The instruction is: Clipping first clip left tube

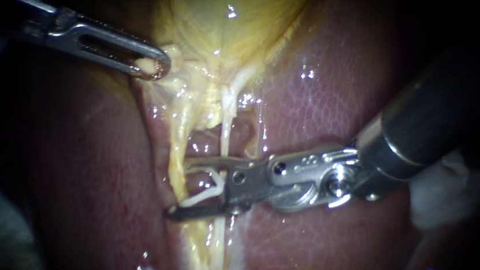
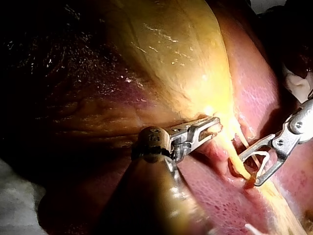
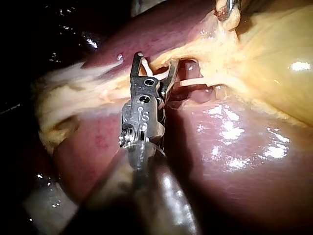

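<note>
Right instrument [image 1: 180,185] lay nearest, over the liver [image 1: 311,112]. Its pincer stood spread wide, with a white clip [image 1: 204,197] seated against both halves. The yellowish left tube [image 1: 177,158] ran between them. Farther back, the left instrument [image 1: 156,67] had its pincer clamped on tissue at the neck of the gallbladder [image 1: 233,12].

We are gripping the gallbladder [image 1: 233,18] at upper left with our left instrument [image 1: 153,66]; lower right, our right instrument's [image 1: 180,186] clip [image 1: 212,192] is straddling a tube [image 1: 226,128].
</note>
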Robot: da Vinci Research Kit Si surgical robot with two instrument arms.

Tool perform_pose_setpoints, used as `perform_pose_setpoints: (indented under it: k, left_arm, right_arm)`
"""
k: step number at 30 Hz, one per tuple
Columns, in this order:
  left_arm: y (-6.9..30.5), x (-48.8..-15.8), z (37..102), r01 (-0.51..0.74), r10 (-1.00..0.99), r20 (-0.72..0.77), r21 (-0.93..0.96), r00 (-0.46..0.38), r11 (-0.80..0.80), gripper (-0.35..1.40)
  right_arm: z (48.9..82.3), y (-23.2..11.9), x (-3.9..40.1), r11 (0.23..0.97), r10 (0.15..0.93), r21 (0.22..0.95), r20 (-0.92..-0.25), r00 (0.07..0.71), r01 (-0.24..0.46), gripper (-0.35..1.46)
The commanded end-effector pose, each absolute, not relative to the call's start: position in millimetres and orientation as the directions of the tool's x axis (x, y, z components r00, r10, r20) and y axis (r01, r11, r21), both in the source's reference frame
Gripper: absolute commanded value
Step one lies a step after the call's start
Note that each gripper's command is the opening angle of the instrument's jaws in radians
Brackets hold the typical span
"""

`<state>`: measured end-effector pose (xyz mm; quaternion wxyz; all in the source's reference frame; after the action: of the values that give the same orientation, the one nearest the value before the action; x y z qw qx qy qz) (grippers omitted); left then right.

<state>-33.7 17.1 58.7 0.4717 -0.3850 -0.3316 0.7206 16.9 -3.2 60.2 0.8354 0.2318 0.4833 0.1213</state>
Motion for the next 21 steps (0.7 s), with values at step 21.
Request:
perform_pose_setpoints:
  k: [21]
  left_arm:
    - [17.0, -33.7, 58.6, -0.424, 0.935, -0.242, -0.841, -0.259, -0.335, -0.35]
  right_arm:
    - [58.0, -2.0, 12.0, 0.825, 0.492, 0.565, -0.73, 0.475, 0.013, 0.48]
